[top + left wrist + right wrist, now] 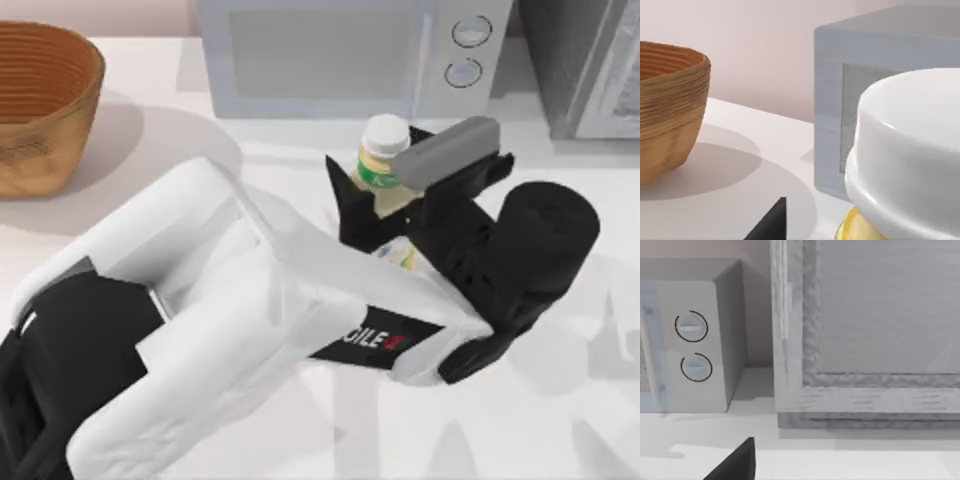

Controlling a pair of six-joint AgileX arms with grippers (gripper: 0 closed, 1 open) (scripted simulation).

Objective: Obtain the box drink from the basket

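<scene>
The box drink [384, 165], pale yellow with a round white cap and a green band, stands upright between the black fingers [347, 200] of my left gripper [388, 200], which is shut on it in front of the microwave. In the left wrist view its white cap [910, 150] looms close, with some yellow body below it. The orange-brown woven basket [40, 100] sits at the table's far left, well apart from the drink; the ribbed rings inside it [665, 62] look bare. A dark edge of my right gripper [735, 465] shows in the right wrist view.
A white microwave [350, 55] with two round knobs [470, 50] stands at the back centre, close behind the held drink. A grey cabinet [590, 65] stands at the back right. My left arm's white body [230, 320] lies across the table's middle and front left.
</scene>
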